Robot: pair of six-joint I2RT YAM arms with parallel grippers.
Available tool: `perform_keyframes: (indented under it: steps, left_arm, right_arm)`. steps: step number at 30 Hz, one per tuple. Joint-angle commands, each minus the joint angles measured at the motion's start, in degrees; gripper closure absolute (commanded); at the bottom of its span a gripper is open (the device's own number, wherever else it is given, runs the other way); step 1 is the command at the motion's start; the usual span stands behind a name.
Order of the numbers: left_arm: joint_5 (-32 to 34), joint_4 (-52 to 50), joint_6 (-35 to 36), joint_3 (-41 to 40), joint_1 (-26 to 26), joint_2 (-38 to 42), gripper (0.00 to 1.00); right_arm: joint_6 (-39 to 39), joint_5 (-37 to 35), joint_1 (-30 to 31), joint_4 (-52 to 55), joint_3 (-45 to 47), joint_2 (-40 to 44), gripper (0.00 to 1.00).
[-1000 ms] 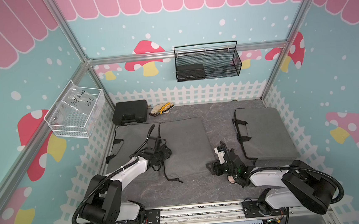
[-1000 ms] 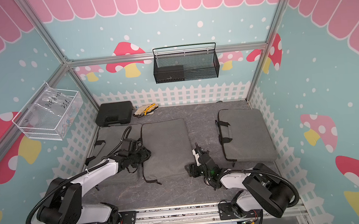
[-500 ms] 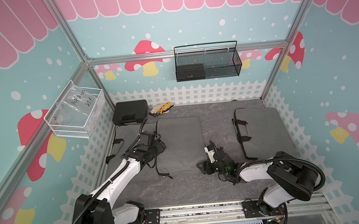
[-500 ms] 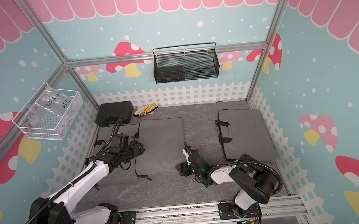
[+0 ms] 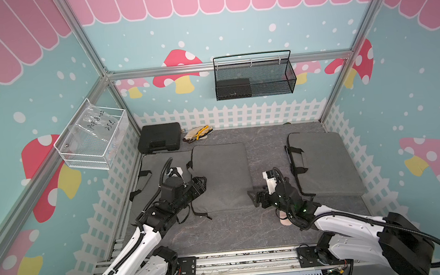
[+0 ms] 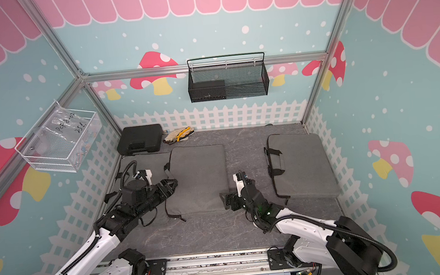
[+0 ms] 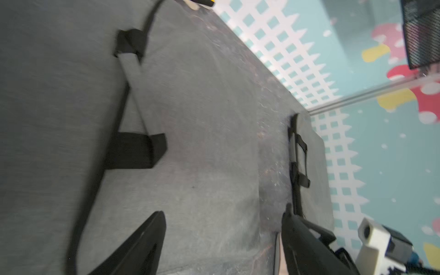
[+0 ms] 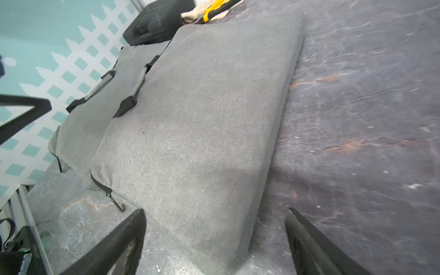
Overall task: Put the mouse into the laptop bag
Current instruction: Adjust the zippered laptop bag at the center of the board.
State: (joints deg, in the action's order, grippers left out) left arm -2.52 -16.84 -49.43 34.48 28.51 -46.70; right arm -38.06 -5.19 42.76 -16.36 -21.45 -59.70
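The grey bag point(image 5: 154, 167) lies open on the table point(image 5: 234, 231). Its flap point(image 5: 222, 175) is flat and sits a little further back and left than a second ago. The left arm point(image 5: 141, 241) has lifted its gripper since then. The left gripper point(image 5: 202, 183) hovers at the flap's handle edge, jaws spread and empty. The right arm point(image 5: 341, 220) has risen too, with the right gripper point(image 5: 253, 197) at the flap's near right corner, jaws also spread and empty. The pale mouse point(image 5: 284, 220) has not moved. It rests on the table outside the bag, partly hidden under the right wrist.
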Motion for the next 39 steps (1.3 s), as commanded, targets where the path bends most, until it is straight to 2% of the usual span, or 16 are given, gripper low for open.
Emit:
perform_keyframes:
  steps: [1, 4, 8, 14, 17, 20, 24, 27, 34, 39]
  left_arm:
    - [2.4, 7.8, -2.2, -1.1, 7.3, 0.4, 0.20]
    - [4.9, 14.2, -3.6, -1.5, 14.6, -2.6, 0.20]
    - [6.4, 24.4, -5.0, -0.8, 22.3, -10.5, 0.20]
    - [6.3, 31.1, -5.4, 9.5, 31.4, -29.5, 0.22]
    - [3.6, 36.5, -6.6, 14.6, 34.2, -39.3, 0.23]
    - [-0.8, 39.4, -7.7, 22.5, 35.8, -50.1, 0.25]
    - [-10.3, 40.9, -11.3, 34.8, 35.9, -64.9, 0.30]
    - [-14.3, 39.9, -13.4, 42.5, 35.9, -73.1, 0.32]
    - [-16.4, 37.8, -16.0, 51.9, 35.8, -82.7, 0.32]
    - [-16.2, 39.6, -17.9, 53.3, 34.7, -85.8, 0.32]
  right_arm:
    - [2.2, -1.0, -4.6, 7.6, 2.3, 6.5, 0.07]
    - [3.4, 5.3, -12.9, 9.5, 4.1, 12.7, 0.06]
    - [5.1, 7.0, -19.5, 14.2, 4.5, 17.9, 0.04]
    - [5.7, 11.8, -27.7, 16.3, 4.7, 20.1, 0.00]
    - [6.0, 9.4, -31.3, 18.6, 3.6, 22.0, 0.00]
    - [6.5, 7.7, -35.2, 19.9, 2.6, 24.2, 0.00]
    - [7.1, 4.2, -38.9, 20.4, 3.4, 24.2, 0.00]
    - [6.5, 5.1, -40.8, 20.1, 4.2, 24.6, 0.01]
    - [5.1, 7.0, -44.7, 19.7, 6.2, 28.2, 0.00]
    - [5.0, 16.3, -52.3, 16.6, 7.0, 23.3, 0.00]
